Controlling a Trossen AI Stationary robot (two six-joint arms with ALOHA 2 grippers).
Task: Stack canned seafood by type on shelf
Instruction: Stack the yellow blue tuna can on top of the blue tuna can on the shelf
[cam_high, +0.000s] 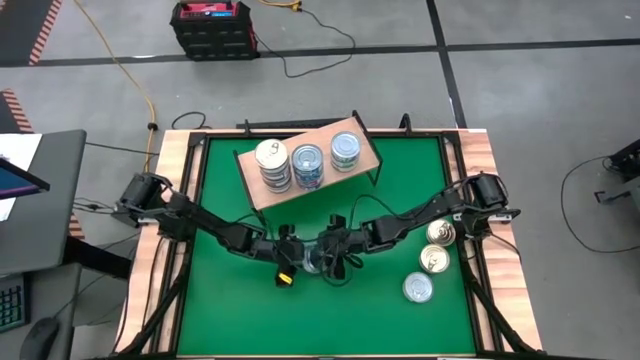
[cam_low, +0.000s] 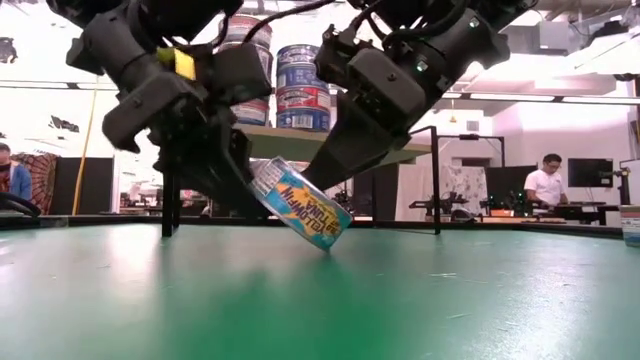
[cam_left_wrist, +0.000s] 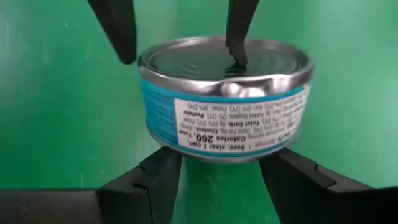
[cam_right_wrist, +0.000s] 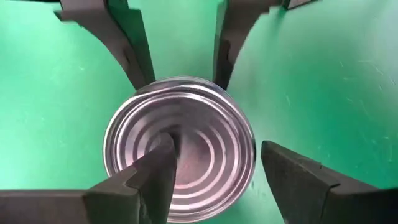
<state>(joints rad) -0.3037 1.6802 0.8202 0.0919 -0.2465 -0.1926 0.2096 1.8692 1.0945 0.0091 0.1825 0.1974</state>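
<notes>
A tin (cam_low: 300, 203) with a blue label and a silver ringed face (cam_right_wrist: 180, 146) stands tilted at mid-table, its lower edge (cam_low: 330, 243) on the green top. My left gripper (cam_high: 300, 256) is open on its left, my right gripper (cam_high: 336, 250) open on its right. The light-wood shelf (cam_high: 300, 180) stands at the far middle and carries three stacks of tins (cam_high: 272, 163) (cam_high: 308, 165) (cam_high: 345, 152). Three loose tins (cam_high: 441, 233) (cam_high: 434, 260) (cam_high: 417, 289) lie on the table at the right. My left gripper has both open fingertips (cam_left_wrist: 163, 174) against the tin's side wall (cam_left_wrist: 186, 149) at its raised edge, coming slanting down from the table's left. The tin leans on them, tilted, its lower edge on the table. My right gripper touches the tin's ringed face (cam_left_wrist: 239, 62) with one fingertip (cam_right_wrist: 158, 155), slanting down from the right. Its other finger (cam_right_wrist: 292, 180) stands clear beside the tin.
The shelf's black legs (cam_low: 436, 180) stand just behind the grippers. The wooden table border (cam_high: 170, 200) runs along the sides. There is bare green top near the front edge (cam_high: 320, 320). People sit in the room beyond the table (cam_low: 545, 185).
</notes>
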